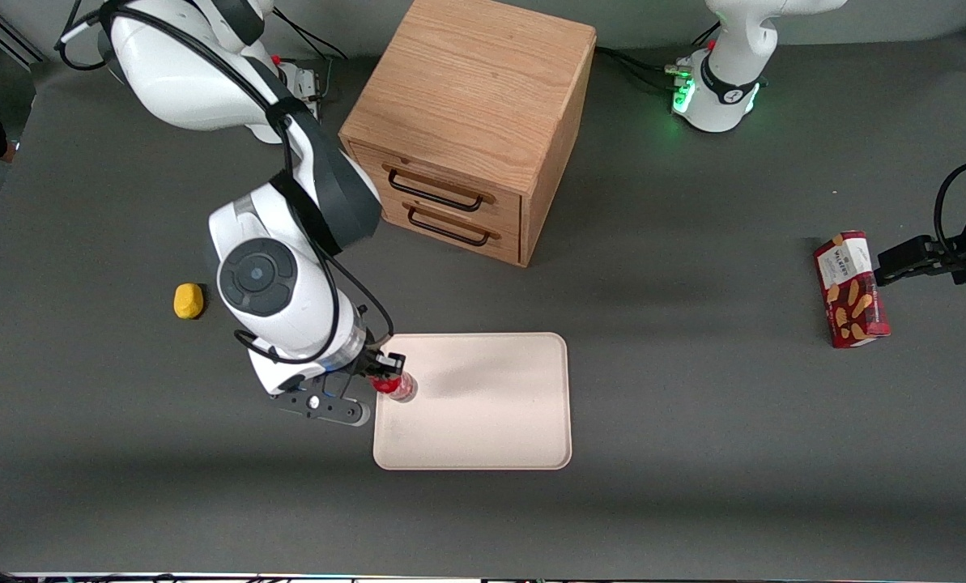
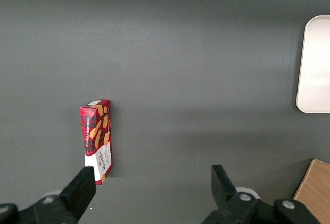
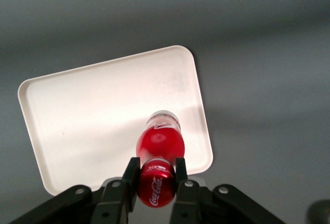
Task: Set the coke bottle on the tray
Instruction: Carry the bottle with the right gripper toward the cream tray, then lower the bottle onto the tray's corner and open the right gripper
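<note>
The coke bottle (image 1: 393, 385) is a small red bottle with a red cap and clear base. My right gripper (image 1: 387, 374) is shut on its cap end and holds it upright over the edge of the cream tray (image 1: 499, 421) that lies toward the working arm's end. In the right wrist view the fingers (image 3: 131, 173) press both sides of the red cap (image 3: 156, 184), and the bottle's body (image 3: 161, 140) and clear base hang over the tray (image 3: 93, 110) near its rim. I cannot tell whether the base touches the tray.
A wooden drawer box (image 1: 474, 121) with two black handles stands farther from the front camera than the tray. A yellow object (image 1: 189, 300) lies beside the working arm. A red snack box (image 1: 851, 289) lies toward the parked arm's end, also in the left wrist view (image 2: 97, 139).
</note>
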### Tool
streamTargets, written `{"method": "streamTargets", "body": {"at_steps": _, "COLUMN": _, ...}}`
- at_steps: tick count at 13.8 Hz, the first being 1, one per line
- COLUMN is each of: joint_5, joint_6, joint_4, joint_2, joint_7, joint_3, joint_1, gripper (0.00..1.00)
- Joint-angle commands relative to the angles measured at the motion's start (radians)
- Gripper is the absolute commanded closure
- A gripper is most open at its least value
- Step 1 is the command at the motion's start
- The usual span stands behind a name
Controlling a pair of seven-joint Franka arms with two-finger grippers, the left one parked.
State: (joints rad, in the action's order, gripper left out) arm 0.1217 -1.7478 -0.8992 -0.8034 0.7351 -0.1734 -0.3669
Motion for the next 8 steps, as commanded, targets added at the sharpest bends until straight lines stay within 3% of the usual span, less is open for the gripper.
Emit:
{"method": "streamTargets", "body": {"at_steps": 1, "joint_5": 0.025, "joint_6": -0.019, "joint_4": 0.040, "joint_2": -0.052, "joint_7": 0.026, "joint_3": 0.011, "joint_1": -0.001, "gripper": 1.00}}
{"method": "streamTargets", "body": {"at_steps": 8, "joint_5": 0.052, "joint_6": -0.159, "joint_4": -0.046, "joint_2": -0.085, "joint_7": 0.033, "joint_3": 0.037, "joint_1": 0.002, "gripper": 1.00}}
